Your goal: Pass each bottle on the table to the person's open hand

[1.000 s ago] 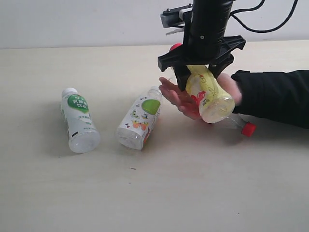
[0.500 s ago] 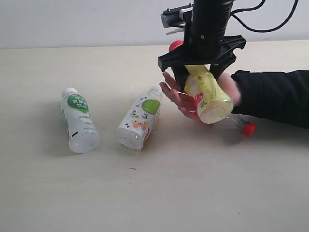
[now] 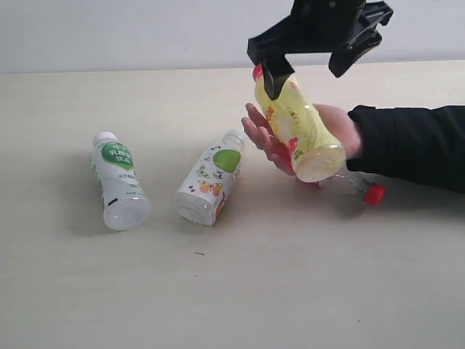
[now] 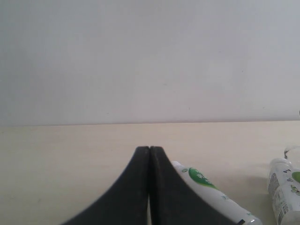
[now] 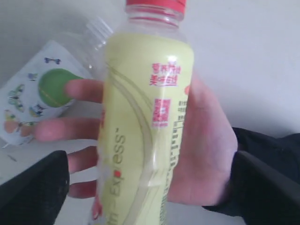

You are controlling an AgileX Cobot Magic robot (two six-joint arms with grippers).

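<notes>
The yellow-green bottle (image 3: 298, 127) with a red cap lies tilted across the person's open hand (image 3: 340, 129), and fills the right wrist view (image 5: 140, 131) over the palm (image 5: 206, 154). My right gripper (image 3: 309, 65) hangs open just above it, fingers wide on either side and not touching it (image 5: 150, 192). Two white-capped bottles lie on the table (image 3: 240, 291): one at the left (image 3: 120, 182), one (image 3: 211, 182) by the hand's fingertips. A clear bottle with a red cap (image 3: 363, 189) lies under the hand. My left gripper (image 4: 149, 150) is shut on nothing, well above the table beside the left white-capped bottle (image 4: 206, 185).
The person's black-sleeved arm (image 3: 414, 145) reaches in from the right edge along the table. A pale wall (image 3: 109, 33) runs behind the table's far edge. The butterfly-labelled bottle (image 5: 37, 98) lies just beyond the person's fingers.
My right gripper has let go of the yellow-green bottle and risen clear of it. The bottle now rests in the person's hand, which has lifted slightly. The other bottles have not moved.
</notes>
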